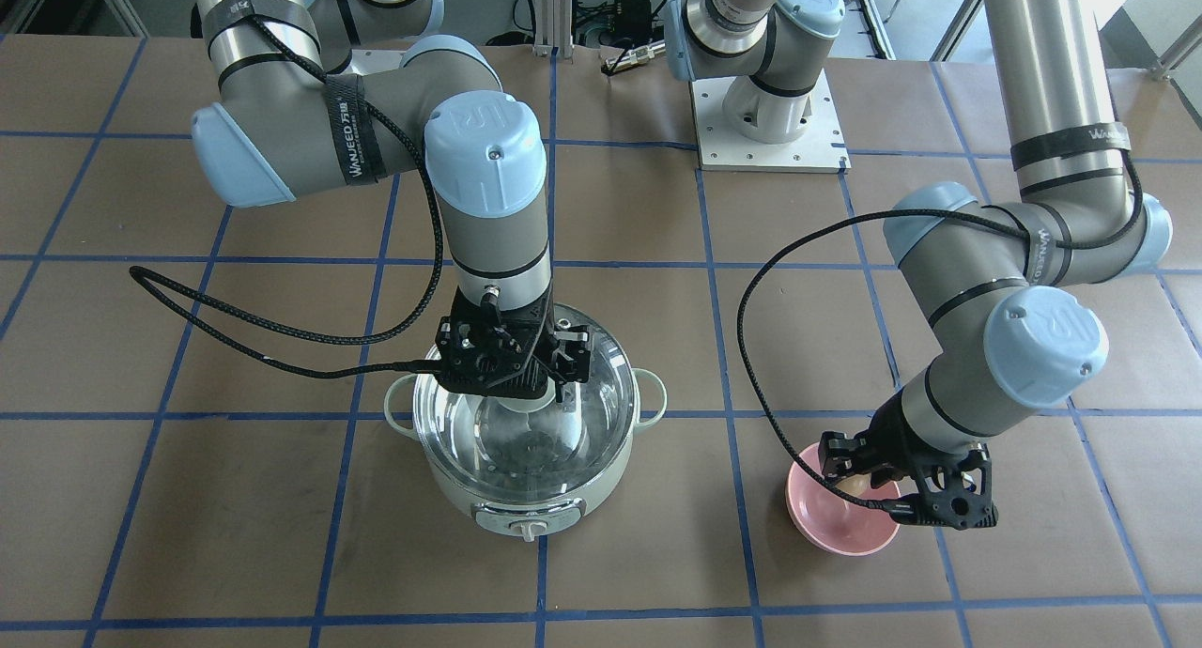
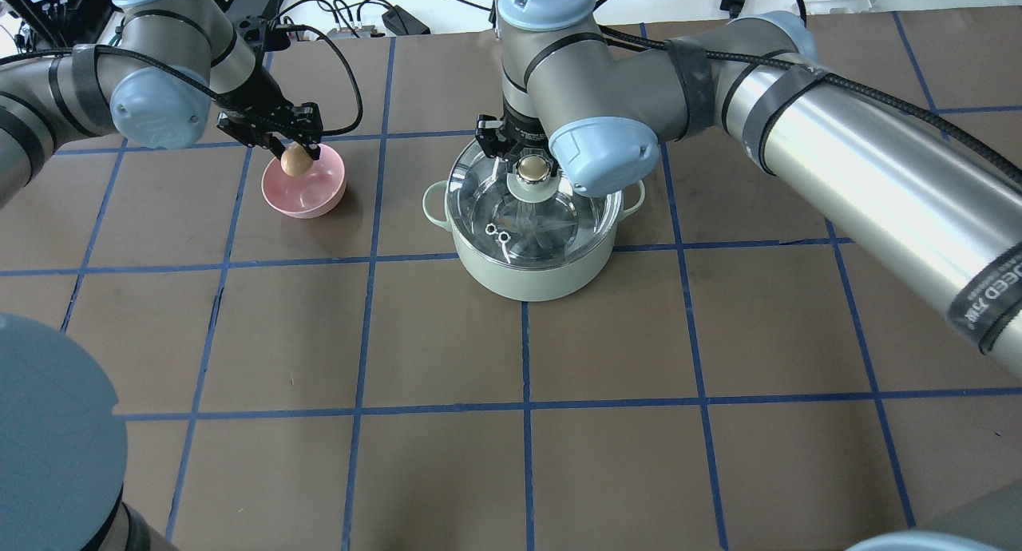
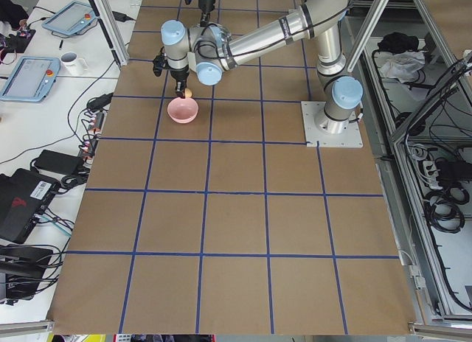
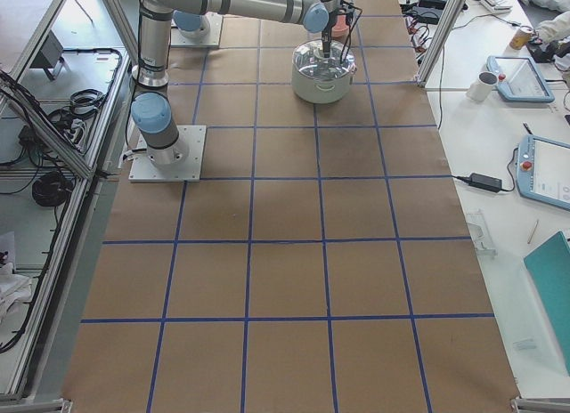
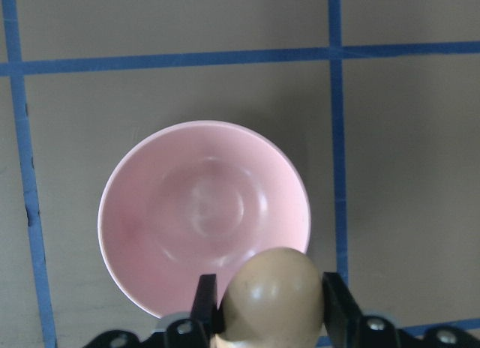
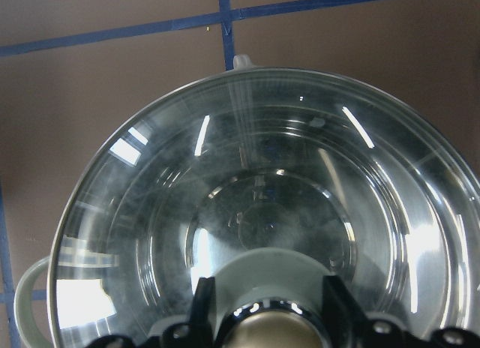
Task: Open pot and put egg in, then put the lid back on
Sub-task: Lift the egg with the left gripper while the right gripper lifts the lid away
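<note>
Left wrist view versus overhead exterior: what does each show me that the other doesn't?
Left wrist only: the pink bowl is bare inside, and both fingers press the egg. Overhead only: the pot, lid still on, right tool at its knob. Both: left tool holding the egg above the bowl.

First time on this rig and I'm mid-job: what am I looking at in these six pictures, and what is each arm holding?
Two robot arms with two-finger grippers work at a brown table gridded with blue tape. Four cameras are fixed: one faces the robot, one looks over its shoulders, one stands at each table end. Two more ride on the wrists. The left gripper holds the egg above an empty pink bowl. The right gripper straddles the knob of the lid, which sits on the pot; whether it grips yet is unclear.
</note>
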Robot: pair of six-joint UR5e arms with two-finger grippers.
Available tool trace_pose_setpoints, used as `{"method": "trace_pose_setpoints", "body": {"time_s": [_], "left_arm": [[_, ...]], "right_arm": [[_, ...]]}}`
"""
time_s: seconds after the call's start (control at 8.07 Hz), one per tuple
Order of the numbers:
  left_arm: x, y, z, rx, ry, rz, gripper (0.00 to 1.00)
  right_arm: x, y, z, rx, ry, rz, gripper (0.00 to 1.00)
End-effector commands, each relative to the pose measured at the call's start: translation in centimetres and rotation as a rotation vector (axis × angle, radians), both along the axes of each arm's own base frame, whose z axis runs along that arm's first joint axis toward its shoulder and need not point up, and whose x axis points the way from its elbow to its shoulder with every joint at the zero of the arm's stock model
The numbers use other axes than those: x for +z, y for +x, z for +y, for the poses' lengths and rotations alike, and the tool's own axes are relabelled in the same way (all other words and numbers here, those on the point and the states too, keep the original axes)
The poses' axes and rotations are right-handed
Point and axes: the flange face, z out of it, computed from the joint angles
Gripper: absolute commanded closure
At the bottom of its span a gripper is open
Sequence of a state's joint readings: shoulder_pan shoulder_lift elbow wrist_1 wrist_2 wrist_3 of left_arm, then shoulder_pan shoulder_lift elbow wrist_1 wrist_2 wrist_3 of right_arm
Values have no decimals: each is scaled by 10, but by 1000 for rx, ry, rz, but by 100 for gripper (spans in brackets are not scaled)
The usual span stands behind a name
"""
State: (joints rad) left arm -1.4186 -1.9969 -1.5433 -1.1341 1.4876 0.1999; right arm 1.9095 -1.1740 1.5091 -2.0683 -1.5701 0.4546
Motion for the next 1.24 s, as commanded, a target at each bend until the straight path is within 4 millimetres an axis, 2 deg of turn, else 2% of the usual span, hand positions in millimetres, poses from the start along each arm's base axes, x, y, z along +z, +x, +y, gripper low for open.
{"method": "trace_pose_setpoints", "body": {"time_s": [0.0,0.12,0.25,0.5,0.62,0.74,0.87,1.12], "left_arm": [[42,-43,18,-57,-40,-2,87],[43,-44,19,-58,-37,-1,87],[43,-44,20,-58,-37,-1,87],[46,-48,21,-60,-39,-1,87],[44,-55,22,-55,-35,2,87],[49,-77,27,-39,-40,2,87],[50,-105,32,13,-40,-1,87],[46,-168,46,56,-38,11,87]], "right_arm": [[-2,-2,4,16,41,16,89],[7,-5,8,56,51,35,96],[21,-5,9,67,27,34,97],[56,-28,7,114,8,56,97],[82,-54,1,129,-6,49,96],[95,-94,-7,141,12,46,96],[111,-131,-8,161,21,20,96],[129,-212,-14,204,28,24,96]]}}
